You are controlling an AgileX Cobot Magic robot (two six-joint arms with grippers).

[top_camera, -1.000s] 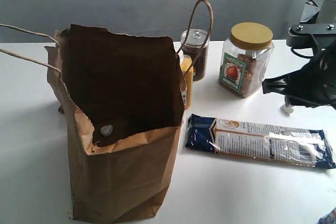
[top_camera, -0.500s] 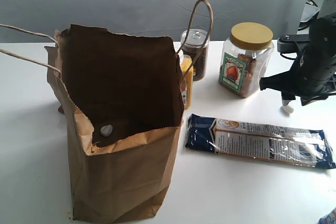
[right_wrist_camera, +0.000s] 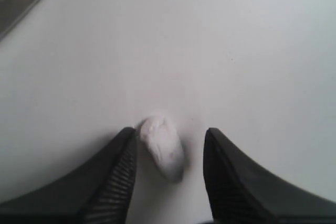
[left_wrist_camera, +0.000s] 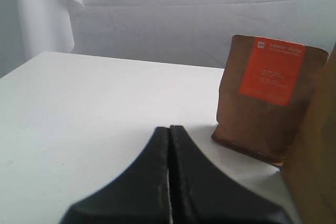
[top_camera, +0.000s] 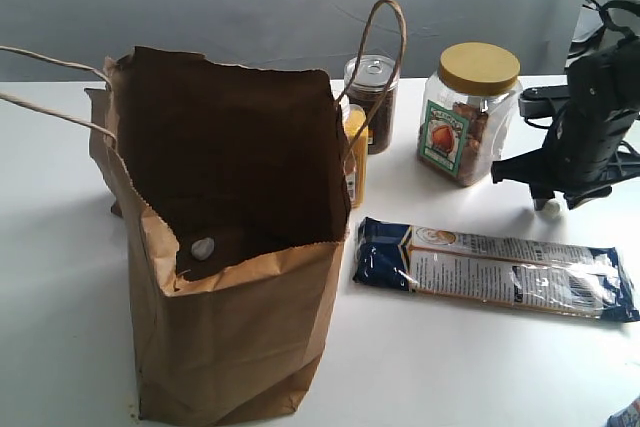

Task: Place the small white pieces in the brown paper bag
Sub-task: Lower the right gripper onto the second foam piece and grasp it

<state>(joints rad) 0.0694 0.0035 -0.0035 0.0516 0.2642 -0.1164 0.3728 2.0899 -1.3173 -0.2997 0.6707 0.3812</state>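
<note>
"Why is the right gripper (right_wrist_camera: 170, 136) spread apart, low by the desk's (top_camera: 450, 367) right edge?"

"It straddles a small white piece (right_wrist_camera: 164, 148) there, ready to pinch. Another lies inside the brown paper bag (top_camera: 230, 347). The left gripper (left_wrist_camera: 169, 135) is pressed together."

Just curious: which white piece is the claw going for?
The piece on the table, within the open right gripper; the other lies in the brown paper bag.

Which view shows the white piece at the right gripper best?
Right wrist view: the white piece lies large between the open fingers of the right gripper. The exterior view shows only a speck under that gripper; the left wrist view misses it.
</note>
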